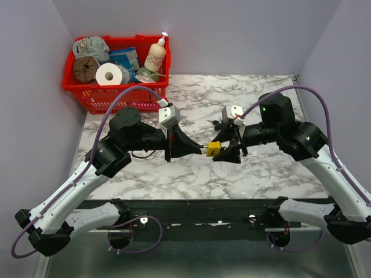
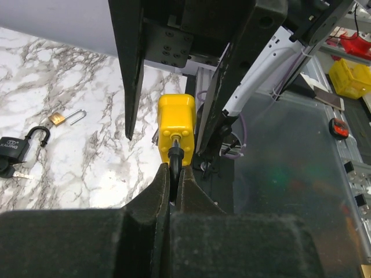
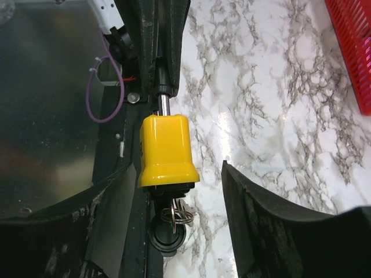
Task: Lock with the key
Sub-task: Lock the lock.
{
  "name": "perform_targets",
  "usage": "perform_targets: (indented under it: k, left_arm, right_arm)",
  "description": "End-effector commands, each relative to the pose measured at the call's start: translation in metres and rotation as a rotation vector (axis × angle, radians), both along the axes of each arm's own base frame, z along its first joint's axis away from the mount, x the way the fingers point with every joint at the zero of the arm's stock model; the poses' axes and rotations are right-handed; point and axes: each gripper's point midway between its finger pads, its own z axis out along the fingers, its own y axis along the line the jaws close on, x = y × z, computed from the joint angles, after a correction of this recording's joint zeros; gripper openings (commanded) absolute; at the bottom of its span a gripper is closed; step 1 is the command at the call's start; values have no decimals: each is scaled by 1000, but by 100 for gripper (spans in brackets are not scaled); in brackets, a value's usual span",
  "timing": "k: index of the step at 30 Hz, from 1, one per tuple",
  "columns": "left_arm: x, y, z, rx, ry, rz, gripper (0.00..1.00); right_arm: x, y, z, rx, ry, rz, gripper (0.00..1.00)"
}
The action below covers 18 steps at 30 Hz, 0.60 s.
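Note:
A yellow padlock [image 1: 214,149] hangs in the air between my two grippers above the marble table [image 1: 261,174]. My left gripper [image 1: 203,147] is shut on its dark shackle, which shows between the pads in the left wrist view [image 2: 174,168], with the yellow body [image 2: 176,124] just beyond. In the right wrist view the padlock [image 3: 167,150] points its underside at the camera, and a black-headed key [image 3: 169,231] with a wire ring sits in it. My right gripper [image 3: 185,226] is open, its fingers [image 3: 272,220] on either side of the padlock and key, not gripping.
A black padlock with keys [image 2: 14,147] and a small brass padlock [image 2: 58,119] lie on the marble to the left in the left wrist view. A red basket [image 1: 116,87] with bottles and tape rolls stands at the back left.

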Motion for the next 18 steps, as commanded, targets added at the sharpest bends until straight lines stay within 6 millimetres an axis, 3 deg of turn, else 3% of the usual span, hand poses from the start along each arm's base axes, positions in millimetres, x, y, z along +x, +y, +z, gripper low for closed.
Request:
perform_targets:
  k: [1,5,6,9,12,18]
  left_arm:
    - [-5,1,25,-93,-35,-22,0]
    - [-1,1,23,-89,-28,-5,0]
    - [0,0,22,-87,-27,-4,0]
    - [3,-1,19,-77,-21,4,0]
    - [5,-3,16,-68,-23,4,0]
    - [11,-8,13,-84,-8,12,0]
  right_arm:
    - [-4,6,8,28,-2,41,60]
    - [-9,9,9,34,7,72,42]
    - [-11,9,9,35,7,84,31]
    - [-14,9,7,34,7,94,13]
    - [-16,9,10,39,19,96,1]
    - [-23,14,24,80,69,127,1]
